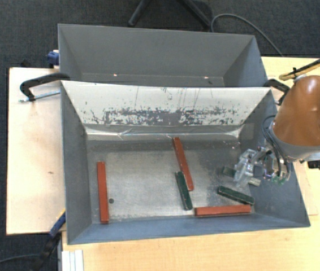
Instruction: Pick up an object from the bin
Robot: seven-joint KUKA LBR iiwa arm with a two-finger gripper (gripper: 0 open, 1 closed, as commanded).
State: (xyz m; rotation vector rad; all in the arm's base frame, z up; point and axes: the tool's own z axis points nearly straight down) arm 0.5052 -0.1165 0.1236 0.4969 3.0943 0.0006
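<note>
Since the flat red-brown plastic stick (223,210) lies nearest the front, almost touching the short dark green stick (235,195) behind it, I judge I should straddle the green one crosswise. My gripper (246,173) hangs just beyond, its opening unclear, nothing visibly held.
</note>
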